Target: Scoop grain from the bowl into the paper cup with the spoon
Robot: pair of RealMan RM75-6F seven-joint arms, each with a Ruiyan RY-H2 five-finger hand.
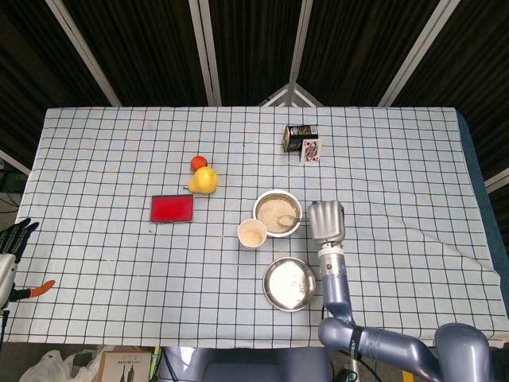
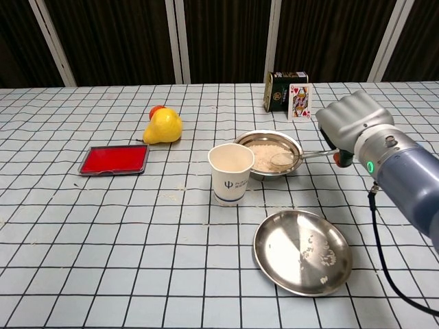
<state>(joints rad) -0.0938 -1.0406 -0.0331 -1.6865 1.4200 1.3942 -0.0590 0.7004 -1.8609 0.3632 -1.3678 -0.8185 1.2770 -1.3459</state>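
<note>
Right robot hand (image 2: pixel 353 127) sits to the right of the steel bowl of grain (image 2: pixel 269 155), fingers curled around the handle of the metal spoon (image 2: pixel 291 159), whose bowl lies low over the grain near the bowl's right rim. The left robot hand (image 1: pixel 14 239) hangs off the table's left edge, fingers spread, holding nothing.

By size: the checked-cloth table (image 1: pixel 119 263) carries everything; the shallow steel dish (image 2: pixel 302 251) with some scattered grains in it lies nearest the robot, then the grain bowl, with the white paper cup (image 2: pixel 230 172) just beside the bowl's left front and already showing some grain inside in the head view.

My judgement is that the scoop is loading or just loaded. To do it well, keep the spoon level while lifting, clear the bowl's rim before travelling left, and tip only once the spoon's bowl is over the cup's mouth; the cup looks light and could be knocked over by a low pass.

Room is good: the path crosses only the bowl. The red flat tray (image 2: pixel 114 160), yellow pear (image 2: pixel 162 127) and dark tin (image 2: pixel 280 90) stand well apart.
</note>
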